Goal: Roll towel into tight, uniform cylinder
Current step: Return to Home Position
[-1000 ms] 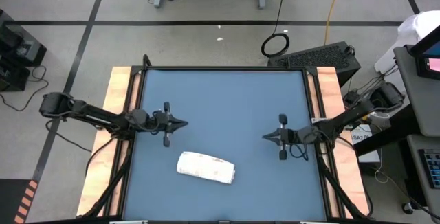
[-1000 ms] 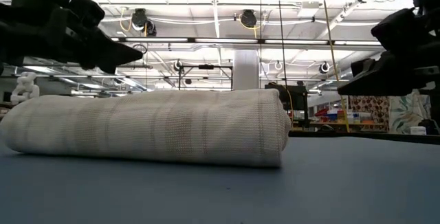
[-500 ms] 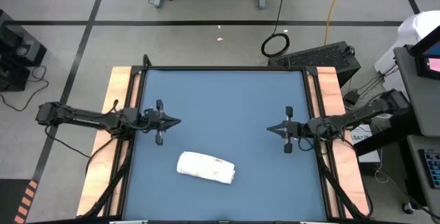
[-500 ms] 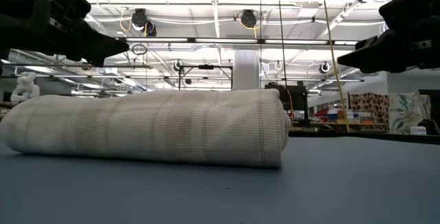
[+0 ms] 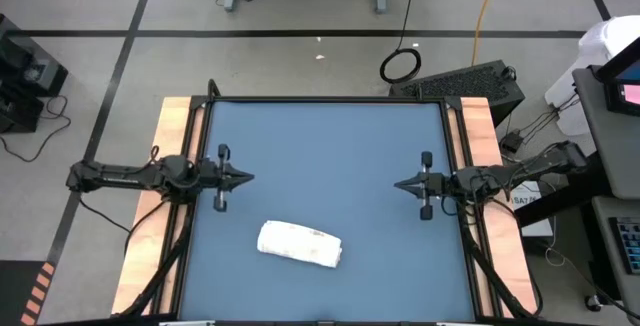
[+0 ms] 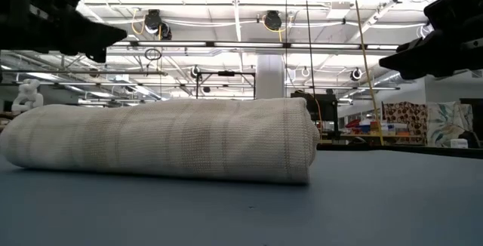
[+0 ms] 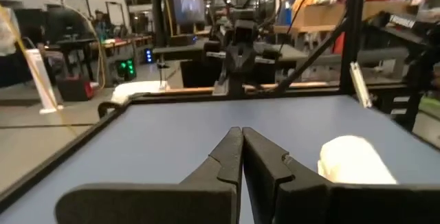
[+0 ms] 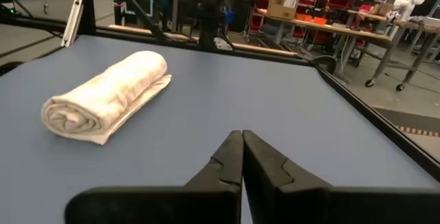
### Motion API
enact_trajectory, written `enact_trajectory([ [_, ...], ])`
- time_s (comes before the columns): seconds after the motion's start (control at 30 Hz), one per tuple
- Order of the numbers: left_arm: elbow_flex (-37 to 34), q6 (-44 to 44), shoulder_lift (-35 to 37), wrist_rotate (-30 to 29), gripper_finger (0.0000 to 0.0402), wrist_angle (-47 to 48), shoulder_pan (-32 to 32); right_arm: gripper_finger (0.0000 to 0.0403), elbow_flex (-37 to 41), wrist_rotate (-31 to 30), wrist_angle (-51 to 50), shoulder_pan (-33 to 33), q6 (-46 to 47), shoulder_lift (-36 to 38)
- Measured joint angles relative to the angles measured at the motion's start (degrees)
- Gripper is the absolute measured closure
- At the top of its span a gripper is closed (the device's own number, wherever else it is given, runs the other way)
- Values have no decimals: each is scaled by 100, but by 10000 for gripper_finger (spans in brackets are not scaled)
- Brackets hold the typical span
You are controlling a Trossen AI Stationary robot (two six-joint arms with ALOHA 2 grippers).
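Apart — towel (image 5: 300, 244), left gripper (image 5: 245, 177), right gripper (image 5: 399, 184) (2 closed)

No text, label, brand or number I can read in any view, the small lit pink screen (image 5: 630, 93) at the high view's right edge too small to make out, the brown cardboard box (image 8: 282, 7) on a far workbench too blurred for me to tell any print

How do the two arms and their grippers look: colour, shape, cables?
The left arm and right arm are slim and black, with thin black cables alongside. The left gripper and right gripper each carry a short crossbar and two dark fingers tapering to a point, with notched inner edges. No markings show.
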State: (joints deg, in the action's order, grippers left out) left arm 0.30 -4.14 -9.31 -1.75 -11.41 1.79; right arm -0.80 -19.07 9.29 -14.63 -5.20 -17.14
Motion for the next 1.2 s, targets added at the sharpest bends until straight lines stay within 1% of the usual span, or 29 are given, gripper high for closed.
enact_trajectory([
  [0.13, 0, -70, 562, -258, 386, 797, -1, 403, 0, 0, -244, 0, 21, 189],
  [0.23, 0, 25, 932, -271, 386, 956, -1, 403, 0, 0, -409, 0, 22, 333],
  [0.5, 13, 29, 926, -308, 386, 1029, -91, 403, -3, -2, -541, -2, -47, 773],
  [1.03, 21, 40, 926, -301, 386, 1086, -451, 403, -4, 0, -552, 81, -679, 1632],
  [1.2, 22, 82, 911, -294, 386, 1090, -492, 403, -4, 205, -572, 81, -748, 1693],
])
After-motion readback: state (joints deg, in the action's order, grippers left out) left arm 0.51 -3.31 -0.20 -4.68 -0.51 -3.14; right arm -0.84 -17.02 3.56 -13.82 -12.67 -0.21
